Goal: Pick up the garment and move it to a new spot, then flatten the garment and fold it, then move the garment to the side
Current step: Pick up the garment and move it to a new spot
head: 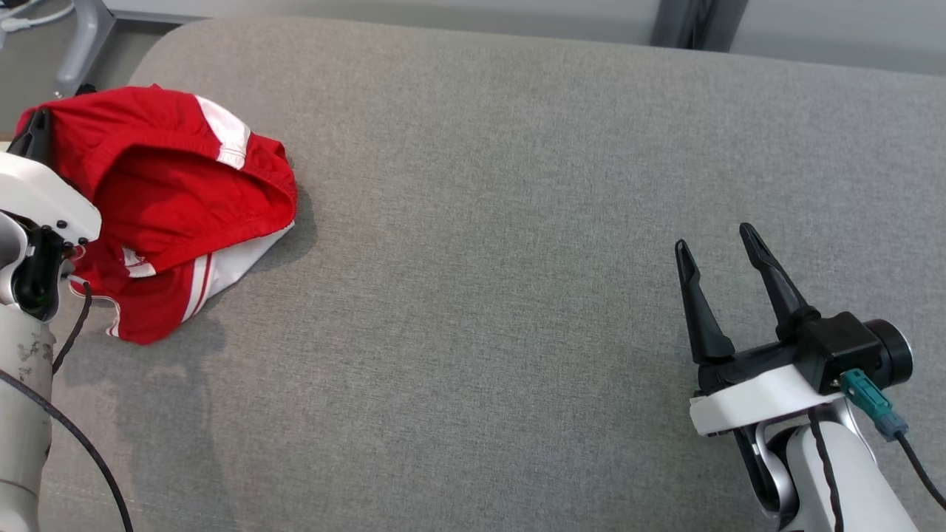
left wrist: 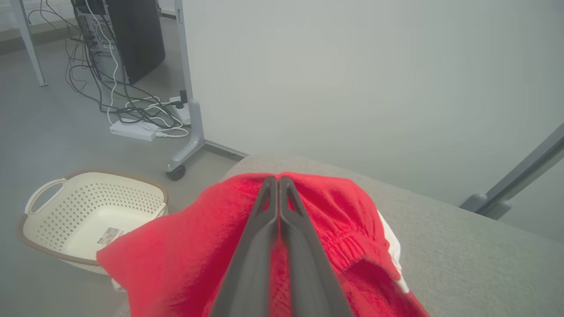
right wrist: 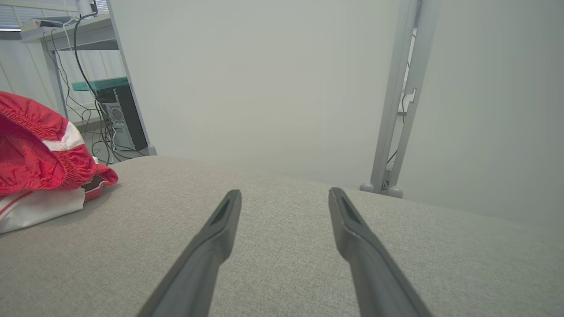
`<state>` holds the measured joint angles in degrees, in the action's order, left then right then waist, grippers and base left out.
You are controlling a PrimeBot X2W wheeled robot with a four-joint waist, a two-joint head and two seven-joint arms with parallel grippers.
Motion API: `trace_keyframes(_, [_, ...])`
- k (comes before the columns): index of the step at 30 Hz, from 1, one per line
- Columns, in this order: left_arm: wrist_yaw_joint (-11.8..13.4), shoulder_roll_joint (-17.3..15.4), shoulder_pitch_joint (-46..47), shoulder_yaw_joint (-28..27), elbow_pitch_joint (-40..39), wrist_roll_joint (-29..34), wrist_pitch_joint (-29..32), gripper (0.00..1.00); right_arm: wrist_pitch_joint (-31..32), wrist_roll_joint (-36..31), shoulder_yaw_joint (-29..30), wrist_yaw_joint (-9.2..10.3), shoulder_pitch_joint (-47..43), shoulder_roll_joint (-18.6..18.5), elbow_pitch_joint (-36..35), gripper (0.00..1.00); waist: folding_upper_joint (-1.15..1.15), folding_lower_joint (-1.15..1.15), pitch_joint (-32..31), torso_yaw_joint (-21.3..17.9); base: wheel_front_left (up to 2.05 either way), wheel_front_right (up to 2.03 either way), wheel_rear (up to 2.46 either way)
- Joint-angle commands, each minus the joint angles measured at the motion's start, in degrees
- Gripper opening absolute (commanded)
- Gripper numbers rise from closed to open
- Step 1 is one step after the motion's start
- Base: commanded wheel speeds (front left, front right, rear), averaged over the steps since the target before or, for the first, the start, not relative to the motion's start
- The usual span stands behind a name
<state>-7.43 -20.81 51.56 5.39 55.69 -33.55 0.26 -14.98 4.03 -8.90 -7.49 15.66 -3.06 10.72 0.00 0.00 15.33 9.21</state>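
Note:
The garment (head: pixel 170 207) is a red pair of shorts with white stripes, bunched in a heap at the far left of the grey padded surface (head: pixel 517 222). My left gripper (head: pixel 33 137) is at the heap's left edge. In the left wrist view its fingers (left wrist: pixel 278 178) are pressed together with the red garment (left wrist: pixel 185 246) bulging up on both sides of them. My right gripper (head: pixel 715 244) hovers open over bare cushion at the lower right, far from the cloth. The right wrist view has its fingers (right wrist: pixel 285 193) spread, with the garment (right wrist: pixel 31 149) at the left.
Past the surface's left edge, a cream laundry basket (left wrist: pixel 88 211) stands on the floor. Behind it are a wheeled frame leg (left wrist: pixel 189 132), a computer tower (left wrist: pixel 128 35) and loose cables. A pale wall and a grey post (right wrist: pixel 396 97) lie beyond the far edge.

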Motion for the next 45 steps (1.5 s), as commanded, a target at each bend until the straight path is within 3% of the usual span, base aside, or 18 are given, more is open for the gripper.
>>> trace_keyframes(1, [-0.05,-0.02,-0.95,0.23,-1.42,-1.01,-1.66,0.0,-0.26,0.36,0.24,-0.01,-1.05,-0.11,0.28,1.0,0.0,0.0,-1.42,0.33,0.0,0.0,0.0])
trace_keyframes(16, [-0.07,0.97,-4.39,0.27,-15.24,-7.97,-13.12,0.0,-0.26,1.31,0.52,-0.01,-3.86,0.04,0.31,1.0,0.0,0.0,-8.04,-0.71,0.0,0.0,0.0])
trace_keyframes(21, [0.38,1.39,-5.11,-0.02,-19.93,-6.35,-14.73,0.0,-0.26,1.64,1.09,-0.01,-4.58,0.03,0.14,1.0,0.0,0.0,-9.54,-1.93,0.0,0.0,0.0])
trace_keyframes(34, [1.65,8.88,-12.71,2.46,-33.62,-3.05,-15.52,0.0,-0.25,1.91,4.31,-0.02,-5.9,0.02,-0.62,1.0,0.0,0.0,-12.74,-8.87,0.0,0.0,0.0])
trace_keyframes(45, [3.52,14.63,-18.99,5.67,-38.28,-4.07,-15.45,0.0,-0.26,0.04,7.37,-0.01,-5.93,0.04,-1.89,1.0,0.0,0.0,-11.89,-16.86,0.0,0.0,0.0])
